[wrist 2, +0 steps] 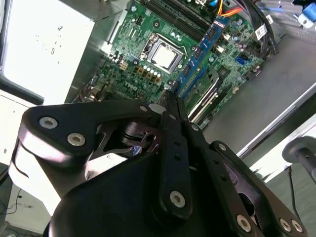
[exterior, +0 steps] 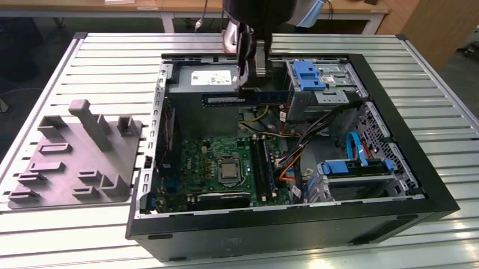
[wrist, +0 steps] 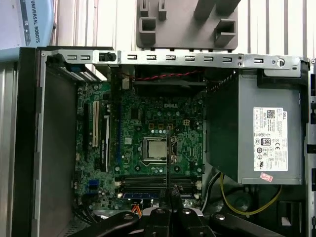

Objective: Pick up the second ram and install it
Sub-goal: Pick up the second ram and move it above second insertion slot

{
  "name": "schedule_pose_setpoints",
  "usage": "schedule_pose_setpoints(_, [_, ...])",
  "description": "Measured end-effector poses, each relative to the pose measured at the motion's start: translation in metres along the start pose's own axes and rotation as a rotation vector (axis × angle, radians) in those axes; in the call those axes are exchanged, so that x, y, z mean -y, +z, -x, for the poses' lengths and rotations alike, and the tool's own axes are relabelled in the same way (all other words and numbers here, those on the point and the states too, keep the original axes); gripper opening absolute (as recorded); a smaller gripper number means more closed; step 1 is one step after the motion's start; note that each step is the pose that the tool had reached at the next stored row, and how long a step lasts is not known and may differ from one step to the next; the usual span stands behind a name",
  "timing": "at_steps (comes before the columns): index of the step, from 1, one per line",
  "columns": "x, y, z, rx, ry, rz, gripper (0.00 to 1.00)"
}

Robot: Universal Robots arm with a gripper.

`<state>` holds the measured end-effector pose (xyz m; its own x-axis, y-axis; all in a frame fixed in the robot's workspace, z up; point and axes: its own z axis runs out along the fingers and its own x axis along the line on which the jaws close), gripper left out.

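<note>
Slatted metal tabletop (exterior: 419, 61) carries an open computer case (exterior: 404, 190), with a gray plastic fixture (exterior: 75, 151) lying at the left of the exterior view. From the top centre of that frame the arm (exterior: 254, 14) reaches straight down, and its gripper (exterior: 253, 85) hangs over the case's upper part. Its fingers are pinched tight on the second ram (exterior: 224, 99), a blue stick held level above the green motherboard (exterior: 202, 162), apart from the black slots (exterior: 258, 162).
</note>
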<state>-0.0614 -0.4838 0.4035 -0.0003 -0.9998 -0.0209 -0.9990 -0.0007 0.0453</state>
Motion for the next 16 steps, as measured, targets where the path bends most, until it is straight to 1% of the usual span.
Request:
schedule_pose_setpoints(4, [0.0054,0.0033,0.0000,0.0000,0.000,0.0000,0.11])
schedule_pose_setpoints(6, [0.0066,0.0057,-0.0002,0.0001,0.000,-0.0001,0.11])
schedule_pose_setpoints(16, [0.0077,0.0235,-0.0004,0.0000,0.000,0.0000,0.11])
